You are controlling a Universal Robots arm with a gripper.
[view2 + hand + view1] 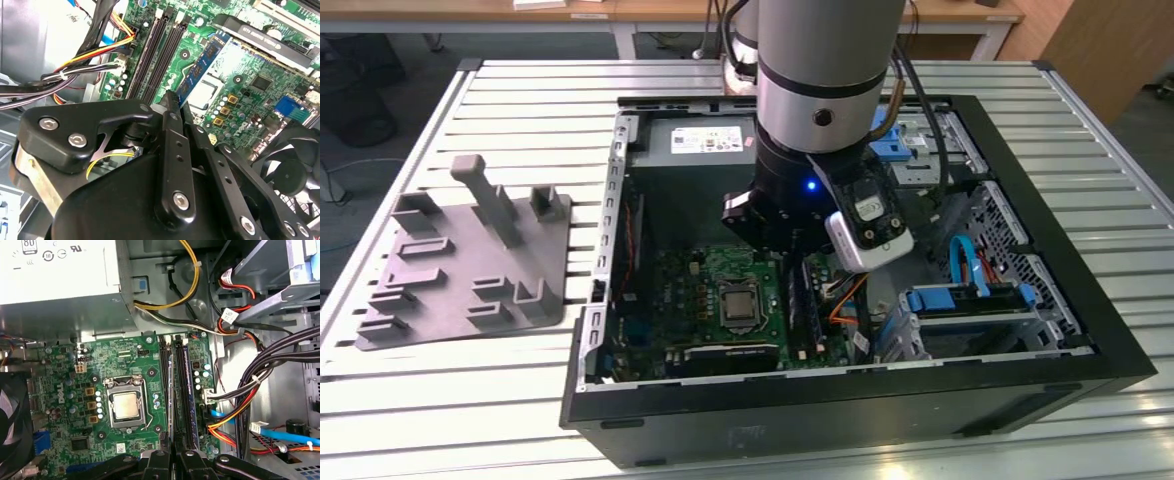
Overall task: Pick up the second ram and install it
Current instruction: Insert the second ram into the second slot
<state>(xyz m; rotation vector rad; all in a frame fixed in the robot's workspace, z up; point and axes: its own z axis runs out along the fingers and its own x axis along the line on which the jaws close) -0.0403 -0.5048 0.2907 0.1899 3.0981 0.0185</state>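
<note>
Gripping the second ram (172, 390), the gripper (172, 456) has its two black fingers (172, 150) drawn nearly together, and as far as I can judge the thin board is clamped between them. From the fingertips the stick runs straight outward, its long axis in line with the long black memory slots (164, 380) on the green motherboard (125, 360). It lies over that bank of slots, just beside the processor socket (125, 407) (whether its lower edge touches a slot I cannot tell). The first wrist view gives the stick edge-on, a pale sliver that shows the line-up with the slots, while the second wrist view gives the second ram (202, 67) by its broad blue side, reaching away from the fingers. In the exterior view the arm stands inside the open computer case (854, 395), well apart from the grey tray (467, 270).
</note>
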